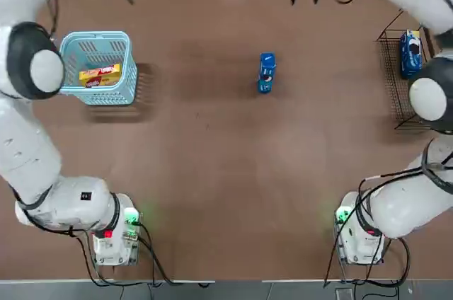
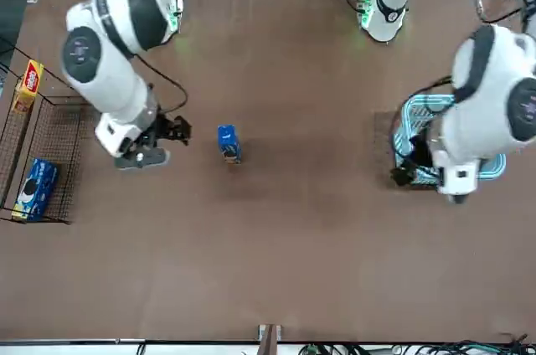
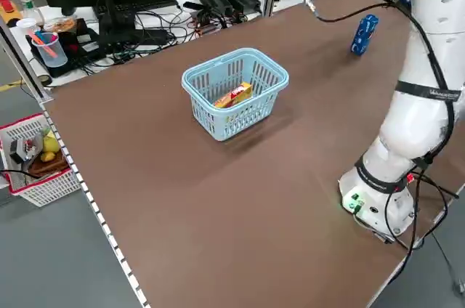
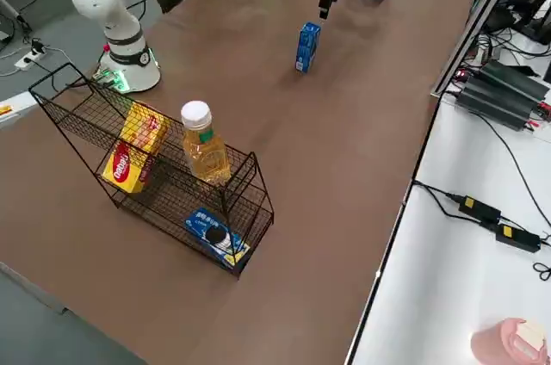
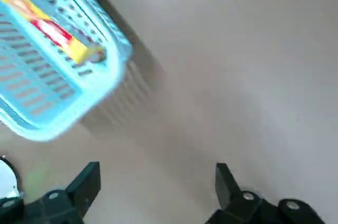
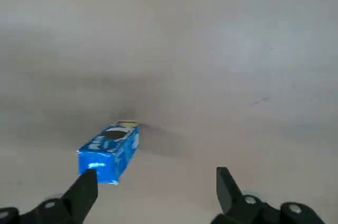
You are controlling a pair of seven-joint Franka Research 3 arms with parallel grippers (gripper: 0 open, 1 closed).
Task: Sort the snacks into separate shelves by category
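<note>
Your left gripper [image 5: 153, 192]: jaws wide, empty, near basket [image 1: 74, 49] holding yellow box [image 1: 100, 74]. Right gripper [image 6: 153, 192]: jaws wide, empty, above blue packet [image 1: 266, 72] on desk [image 1: 226, 172].

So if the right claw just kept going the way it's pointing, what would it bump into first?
Probably just the bare brown table. The right claw is open and empty, and the blue packet sits off to one side of its line, though depth is hard to judge.
</note>
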